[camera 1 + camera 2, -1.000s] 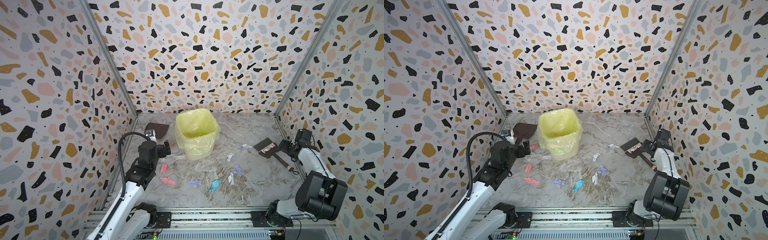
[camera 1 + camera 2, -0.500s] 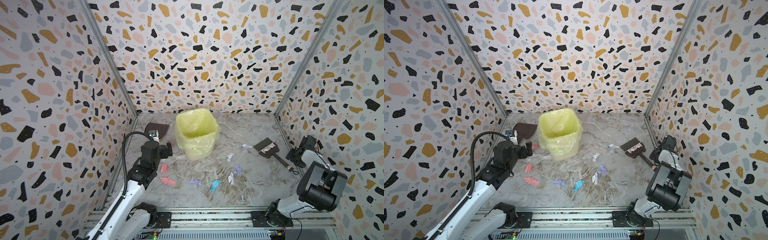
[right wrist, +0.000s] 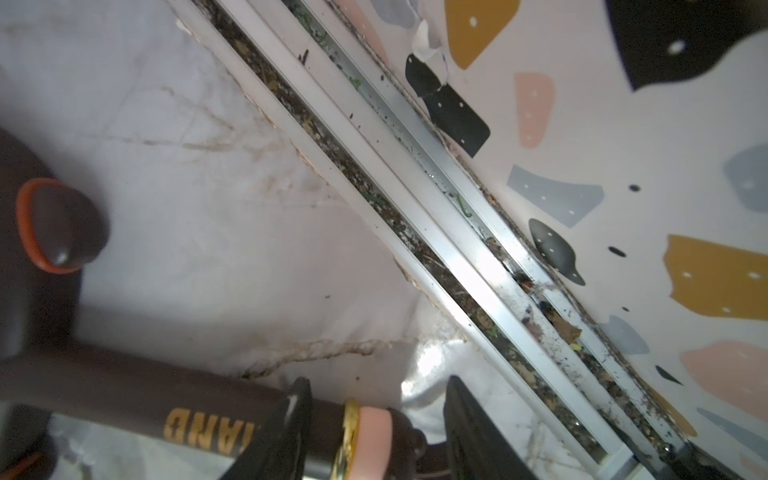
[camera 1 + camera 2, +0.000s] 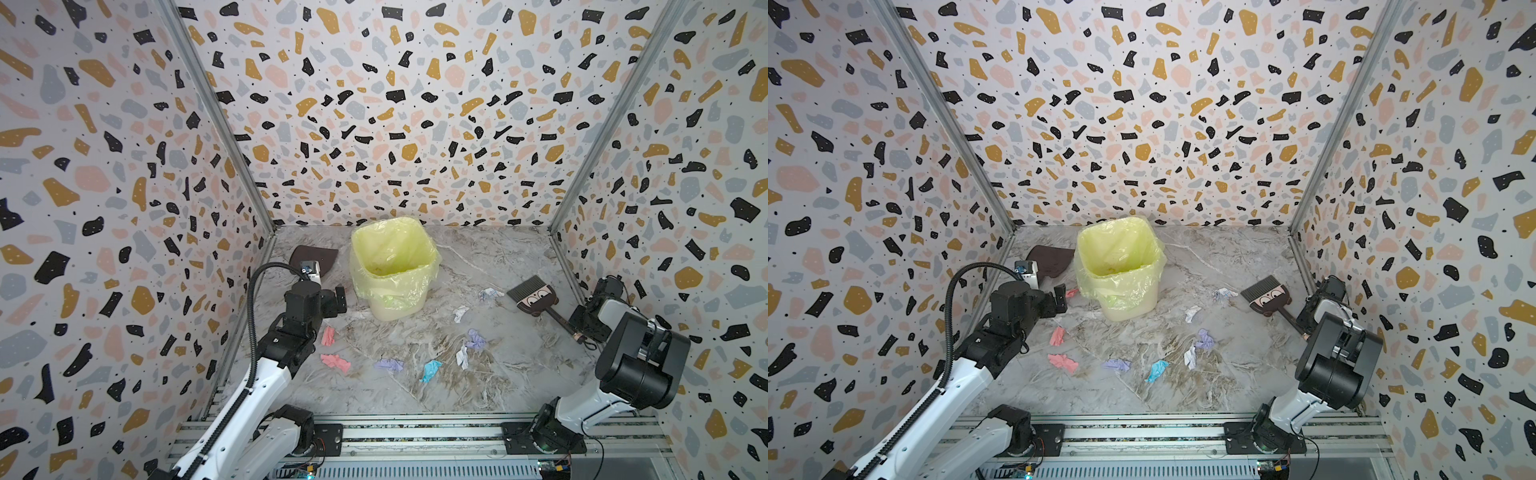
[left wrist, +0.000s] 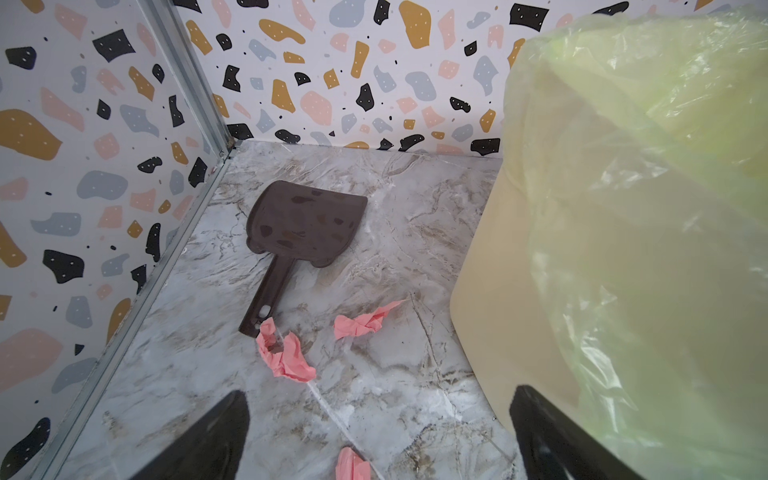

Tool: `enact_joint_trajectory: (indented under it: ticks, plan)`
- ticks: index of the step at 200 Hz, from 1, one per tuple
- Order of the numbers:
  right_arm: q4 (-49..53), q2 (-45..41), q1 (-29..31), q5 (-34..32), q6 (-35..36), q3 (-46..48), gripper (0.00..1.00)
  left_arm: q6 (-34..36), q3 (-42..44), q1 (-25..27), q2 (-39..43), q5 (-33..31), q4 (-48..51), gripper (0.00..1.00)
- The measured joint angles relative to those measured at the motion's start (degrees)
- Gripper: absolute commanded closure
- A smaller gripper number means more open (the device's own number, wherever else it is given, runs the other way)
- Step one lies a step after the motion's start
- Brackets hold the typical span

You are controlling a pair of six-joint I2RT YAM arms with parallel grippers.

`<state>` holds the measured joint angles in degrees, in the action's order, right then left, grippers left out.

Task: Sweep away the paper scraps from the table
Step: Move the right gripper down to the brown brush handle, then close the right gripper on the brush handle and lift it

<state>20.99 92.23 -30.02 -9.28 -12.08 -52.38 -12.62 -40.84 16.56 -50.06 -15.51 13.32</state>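
Marbled desk [image 4: 498, 257] with paper scraps [image 4: 430, 370] scattered in front of the bin [image 4: 390, 270].
Beside the bin the left end effector [image 5: 380, 392] is held spread; the brush handle [image 3: 124, 395] is straddled by the right end effector [image 3: 379, 379], grip cannot be told.

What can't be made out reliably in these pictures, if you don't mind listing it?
Whether the right gripper actually grips the brush: the right wrist view's bottom edge cuts off its fingers; in both top views they are too small and dark.
The handle's lettering: half covered by a finger, right wrist view.
The table behind the bin: hidden by the bin in both top views.
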Motion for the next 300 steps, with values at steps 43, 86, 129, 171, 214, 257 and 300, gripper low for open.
enact_joint_trajectory:
  ticks: [43,86,129,171,214,257,300]
  plan:
    - [1.6,-2.1,0.0,0.2,0.0,3.3,0.47,0.1,0.0,0.4,-1.0,0.0,0.0,0.0]
    - [3.7,-5.3,0.6,2.8,-0.1,4.1,0.47,0.3,0.0,0.6,-0.9,0.0,0.0,0.0]
    - [6.0,-6.6,3.5,5.4,-0.4,4.1,0.45,0.3,0.0,0.6,0.0,0.0,0.3,0.0]
    - [6.2,-11.5,4.2,7.0,0.7,4.1,0.24,0.2,0.0,0.6,0.2,0.0,0.5,0.01]
    - [5.0,-10.3,7.0,9.6,2.6,4.1,0.19,0.2,0.0,0.8,0.2,0.0,0.6,0.01]
    - [4.2,-4.3,9.5,11.4,3.4,4.1,0.25,0.2,0.0,0.8,0.2,-0.1,0.6,0.01]
    - [3.7,-1.1,9.5,8.9,1.5,3.8,0.39,0.2,0.0,0.8,0.2,-0.2,0.7,0.0]
